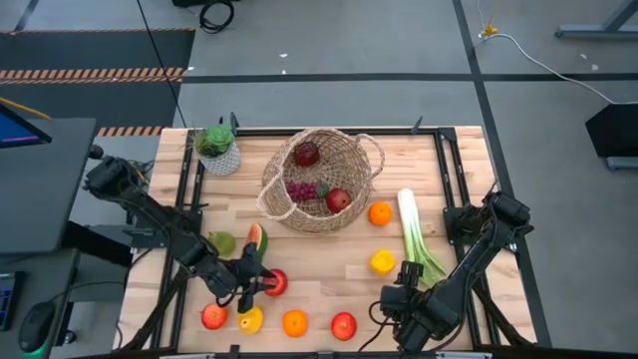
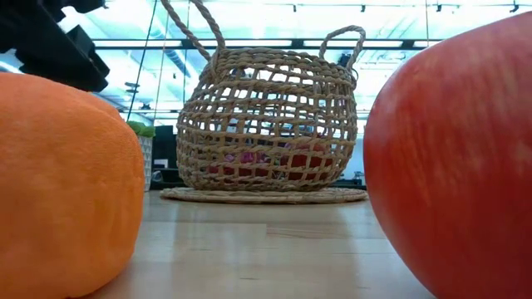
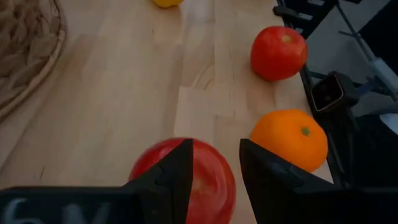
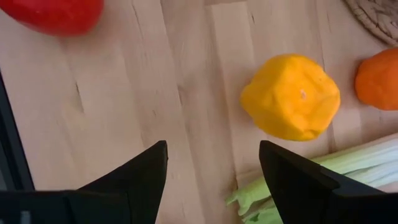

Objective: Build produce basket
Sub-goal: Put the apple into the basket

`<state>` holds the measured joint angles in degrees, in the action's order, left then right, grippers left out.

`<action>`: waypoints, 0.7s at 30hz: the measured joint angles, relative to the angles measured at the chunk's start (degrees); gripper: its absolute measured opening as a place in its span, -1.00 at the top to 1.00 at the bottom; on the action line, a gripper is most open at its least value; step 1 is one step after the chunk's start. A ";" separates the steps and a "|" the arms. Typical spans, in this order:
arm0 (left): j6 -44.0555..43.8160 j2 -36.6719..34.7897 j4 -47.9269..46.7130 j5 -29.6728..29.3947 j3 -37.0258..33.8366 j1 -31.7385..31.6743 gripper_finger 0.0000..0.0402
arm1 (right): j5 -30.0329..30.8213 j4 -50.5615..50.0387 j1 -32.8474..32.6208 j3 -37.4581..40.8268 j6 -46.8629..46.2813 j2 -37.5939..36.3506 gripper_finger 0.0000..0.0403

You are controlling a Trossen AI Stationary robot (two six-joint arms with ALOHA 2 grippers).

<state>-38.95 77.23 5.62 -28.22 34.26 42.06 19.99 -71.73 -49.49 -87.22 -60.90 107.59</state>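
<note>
Left gripper (image 1: 261, 282) low over the near-left part of the table (image 1: 329, 254), fingers (image 3: 171, 177) set partway apart above and short of a red apple (image 3: 208, 177), not yet around it. Just beside that apple: watermelon slice (image 1: 254, 239) and green pear (image 1: 221, 242). Along the near edge: another apple (image 1: 213, 316), a lemon (image 1: 250, 319), an orange (image 1: 294, 322), a third apple (image 1: 344, 325).

Right gripper (image 1: 401, 296) at the near-right, jaws spread, nothing between them. A lemon (image 4: 290, 96) lies near its fingertips, the leek (image 1: 414, 234) beside it, an orange (image 1: 380, 212) further back.

Basket (image 1: 319, 179) upright at the table's centre-back, holding two red apples and purple grapes (image 1: 301, 190). Potted plant (image 1: 217, 150) stands to its left
</note>
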 joint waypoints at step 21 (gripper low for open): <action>-3.94 0.09 -6.67 -0.18 0.00 0.37 0.34 | -0.11 0.13 0.06 0.00 -1.03 0.02 -0.29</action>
<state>-42.89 77.32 -1.05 -28.40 34.26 42.44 19.88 -71.59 -49.43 -87.22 -61.93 107.61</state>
